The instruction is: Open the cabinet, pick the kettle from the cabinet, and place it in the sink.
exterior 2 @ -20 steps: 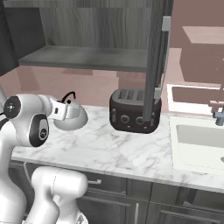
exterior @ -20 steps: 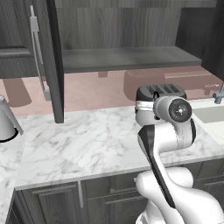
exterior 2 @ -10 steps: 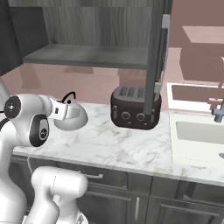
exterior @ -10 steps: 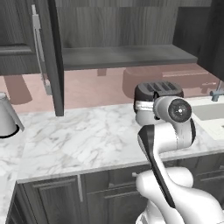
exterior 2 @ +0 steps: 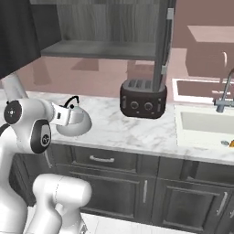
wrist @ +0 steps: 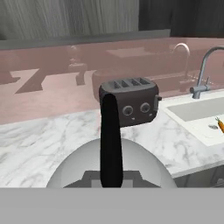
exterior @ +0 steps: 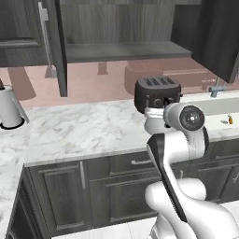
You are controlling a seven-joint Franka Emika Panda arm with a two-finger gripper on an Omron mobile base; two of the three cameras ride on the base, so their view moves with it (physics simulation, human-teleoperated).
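The cabinet (exterior 2: 109,27) stands open and the kettle (exterior 2: 73,124) is out, pinched at its black handle by the claw (exterior 2: 64,114) above the table's (exterior 2: 137,130) front edge; placement in the sink (exterior 2: 205,125) remains.

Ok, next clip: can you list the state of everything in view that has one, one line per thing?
cabinet: doors open, shelf bare where it shows.
kettle: out of the cabinet, upright, held in the gripper above the counter's front edge.
gripper: at the kettle's side, jaws hidden.
toaster: upright on the counter, slots empty.
sink: no kettle in it; a small orange item lies in the basin.
faucet: no water running.
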